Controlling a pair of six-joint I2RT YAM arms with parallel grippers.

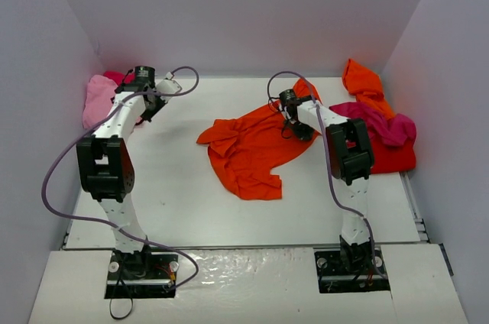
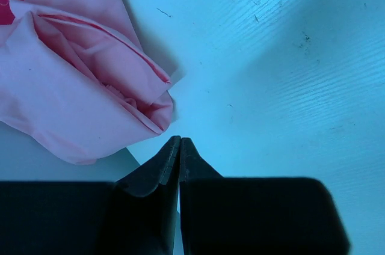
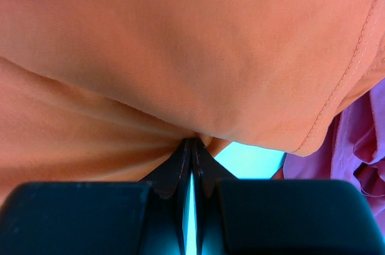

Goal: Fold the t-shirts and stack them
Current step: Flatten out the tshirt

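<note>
On desk (image 1: pixel 176 186), crumpled bright orange cloth t-shirt (image 1: pixel 248 148); right fingers (image 3: pixel 183 154) pinch its right edge, so the right arm is nearer. Well to its left, left fingers (image 2: pixel 170 154) pressed together, empty, beside light pink cloth t-shirt (image 2: pixel 78 86).

pink t-shirt (image 1: pixel 98 98) partly hidden by left arm (image 1: pixel 126 114); magenta cloth (image 1: pixel 114 77) behind, maybe another.

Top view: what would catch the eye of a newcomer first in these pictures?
A crumpled orange shirt lies spread in the middle of the table, its right part pinched by the shut right pincer. A pile of red, magenta and orange shirts sits at the table's right edge. A pink shirt lies in the far left corner, beside the shut, empty left pincer.
</note>
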